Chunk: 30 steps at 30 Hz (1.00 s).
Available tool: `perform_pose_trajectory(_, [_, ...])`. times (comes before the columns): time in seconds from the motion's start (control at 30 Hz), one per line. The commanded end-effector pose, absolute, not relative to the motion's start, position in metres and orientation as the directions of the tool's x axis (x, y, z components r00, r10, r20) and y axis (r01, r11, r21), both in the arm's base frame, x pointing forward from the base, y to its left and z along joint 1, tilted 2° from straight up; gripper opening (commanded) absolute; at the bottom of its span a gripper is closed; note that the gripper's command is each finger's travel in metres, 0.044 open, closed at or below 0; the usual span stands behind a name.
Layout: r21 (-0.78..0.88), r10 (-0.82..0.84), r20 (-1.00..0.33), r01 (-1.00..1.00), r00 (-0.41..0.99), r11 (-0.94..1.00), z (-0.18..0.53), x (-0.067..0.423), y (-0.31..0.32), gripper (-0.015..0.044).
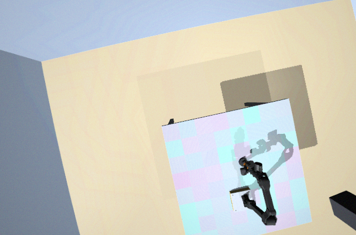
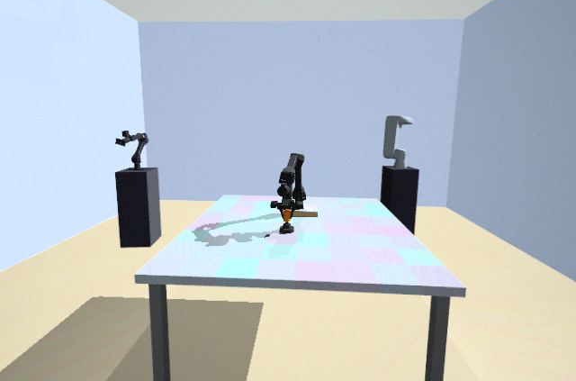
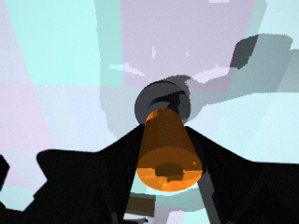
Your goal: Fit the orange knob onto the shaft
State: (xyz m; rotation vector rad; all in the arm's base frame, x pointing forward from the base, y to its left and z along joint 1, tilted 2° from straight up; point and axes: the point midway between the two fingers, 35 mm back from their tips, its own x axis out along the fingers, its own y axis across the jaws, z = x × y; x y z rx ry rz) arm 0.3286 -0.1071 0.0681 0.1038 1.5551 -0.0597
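Observation:
The orange knob point(image 1: 245, 164) point(image 2: 286, 215) point(image 3: 164, 135) is held upright between the fingers of my gripper, which is shut on it. The dark round pedestal point(image 1: 242, 160) point(image 2: 286, 230) point(image 3: 146, 103) stands on the table below the knob. In the exterior view the knob's lower end is just above the shaft point(image 2: 286, 223), roughly in line with it. The wrist view shows the knob's far end overlapping the pedestal's near part and hiding some of the shaft. I cannot tell whether knob and shaft touch. The knob's flat side and the shaft's flat side cannot be made out.
A white slab point(image 1: 236, 203) with a tan side point(image 2: 308, 214) lies on the patchwork table point(image 1: 201, 151) point(image 2: 372, 274), near the arm's base. Two other arms stand on dark stands point(image 2: 139, 209) point(image 2: 404, 195) beyond the table's far end.

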Motion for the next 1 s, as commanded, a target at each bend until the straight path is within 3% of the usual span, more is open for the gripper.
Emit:
perform_pose_trajectory(0.0, [0.025, 0.023, -1.0, 0.102, 0.014, 0.994, 0.0675, 0.3286, -0.1075, 0.0])
perform_pose_trajectory(0.4, [0.025, 0.023, -1.0, 0.102, 0.014, 0.994, 0.0724, 0.3289, -0.1083, 0.0])
perform_pose_trajectory(0.63, [0.022, 0.023, -1.0, -0.097, 0.014, 0.995, 0.0731, 0.3306, -0.1088, 0.0])
perform_pose_trajectory(0.97, [0.022, 0.023, -1.0, -0.107, 0.014, 0.994, 0.07, 0.3305, -0.1081, 0.0])
